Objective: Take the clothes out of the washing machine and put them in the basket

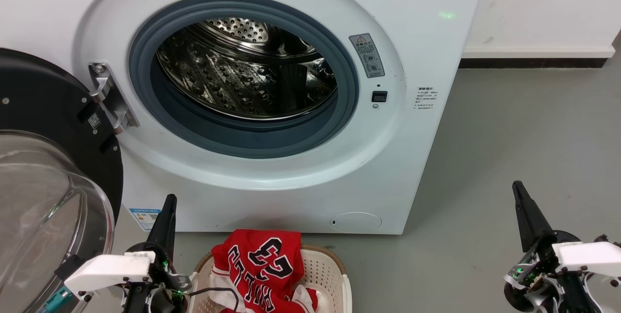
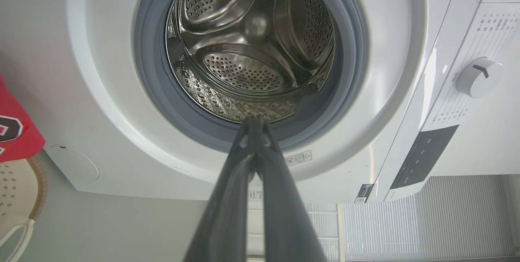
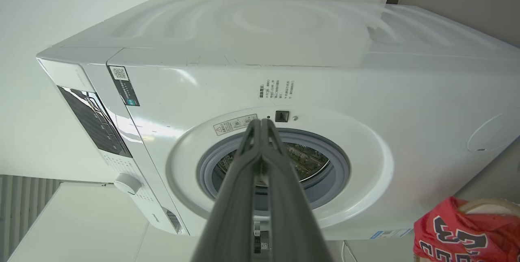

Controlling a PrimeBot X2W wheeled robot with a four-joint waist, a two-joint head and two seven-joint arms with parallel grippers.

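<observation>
The white washing machine [image 1: 271, 191] stands with its door swung open, and its steel drum [image 1: 247, 70] holds no cloth that I can see. The clothes [image 1: 264, 267], a red jersey numbered 23 with white trim, lie in the cream basket [image 1: 327, 274] on the floor in front of the machine. My left gripper [image 1: 170, 201] is shut and empty, just left of the basket. My right gripper [image 1: 517, 188] is shut and empty too, well to the right over bare floor. The wrist views show the shut left gripper [image 2: 255, 120] and shut right gripper [image 3: 261, 123] pointing at the machine.
The open door [image 1: 43, 182], black-rimmed with a domed glass, hangs at the left close to my left arm. Grey floor [image 1: 509, 157] spreads to the right of the machine, up to a white wall with a dark skirting [image 1: 533, 63].
</observation>
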